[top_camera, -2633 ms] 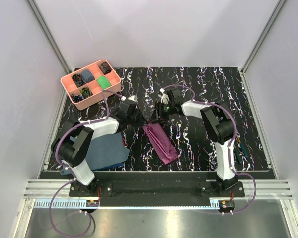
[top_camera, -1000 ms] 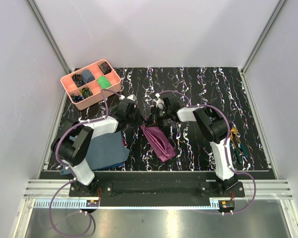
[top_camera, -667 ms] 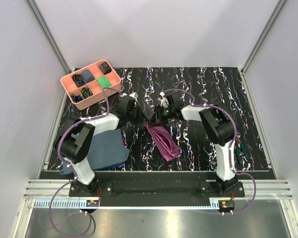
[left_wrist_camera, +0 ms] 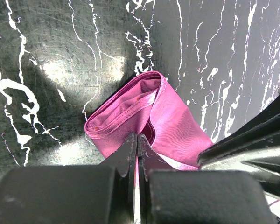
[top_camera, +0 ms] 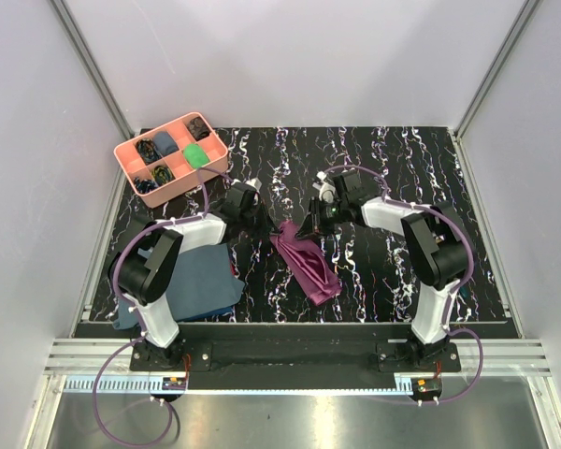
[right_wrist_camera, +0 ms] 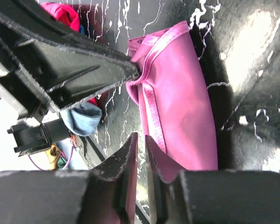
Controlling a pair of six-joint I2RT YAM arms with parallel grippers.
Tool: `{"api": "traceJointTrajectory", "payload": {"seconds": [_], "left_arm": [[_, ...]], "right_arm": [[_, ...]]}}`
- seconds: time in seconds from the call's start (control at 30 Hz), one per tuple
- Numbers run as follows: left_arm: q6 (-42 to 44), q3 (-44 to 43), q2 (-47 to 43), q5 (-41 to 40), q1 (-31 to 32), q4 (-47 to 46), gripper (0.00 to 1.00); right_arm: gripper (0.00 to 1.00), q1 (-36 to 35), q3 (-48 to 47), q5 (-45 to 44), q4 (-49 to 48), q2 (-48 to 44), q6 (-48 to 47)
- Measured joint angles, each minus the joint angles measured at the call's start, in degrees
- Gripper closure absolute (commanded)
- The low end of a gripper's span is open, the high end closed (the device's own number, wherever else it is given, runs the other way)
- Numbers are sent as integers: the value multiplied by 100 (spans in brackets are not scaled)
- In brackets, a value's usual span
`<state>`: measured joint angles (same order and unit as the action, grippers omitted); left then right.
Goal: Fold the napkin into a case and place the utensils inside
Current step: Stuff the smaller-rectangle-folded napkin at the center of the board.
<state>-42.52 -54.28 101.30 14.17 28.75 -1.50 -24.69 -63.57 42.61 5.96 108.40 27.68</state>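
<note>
1. Plum-purple cloth napkin [top_camera: 307,264] lies in the middle of the table. It is folded into a long thin shape, a few layers thick. It slants from the far left down to the near right. Its far end gapes open a little, like a mouth.
2. At the far left corner sits a pink plastic tray [top_camera: 131,154] with six little boxes in it. The boxes hold small dark things, one blue thing and one green thing.
3. On the near left lies a big slate-blue cloth [top_camera: 201,285], partly under the left arm. A small red cloth [right_wrist_camera: 63,13] peeks out just beside it.
4. The left gripper [top_camera: 273,226] is at the far left corner of the napkin. Its two fingers are squeezed tight together. They pinch the edge of the napkin between them, and the cloth bunches up at the tips.
5. The right gripper [top_camera: 310,229] is just beside the far right corner of the napkin. Its fingers are almost together, with only a thin gap. I cannot tell if they hold any cloth.
6. The table [top_camera: 383,159] is black with white squiggly streaks, like marble. Plain pale walls stand on three sides, with silver metal bars in the corners and along the near edge.
</note>
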Motion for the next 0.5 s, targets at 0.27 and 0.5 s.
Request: {"api": "traceJointTrajectory", "payload": {"seconds": [0.27, 0.5], "left_arm": [[0, 0, -11, 0, 9, 2, 100], [0, 0, -11, 2, 103, 2, 100]], "right_arm": [[91, -9, -560, 57, -190, 774, 96], [92, -66, -564, 216, -632, 1117, 417]]}}
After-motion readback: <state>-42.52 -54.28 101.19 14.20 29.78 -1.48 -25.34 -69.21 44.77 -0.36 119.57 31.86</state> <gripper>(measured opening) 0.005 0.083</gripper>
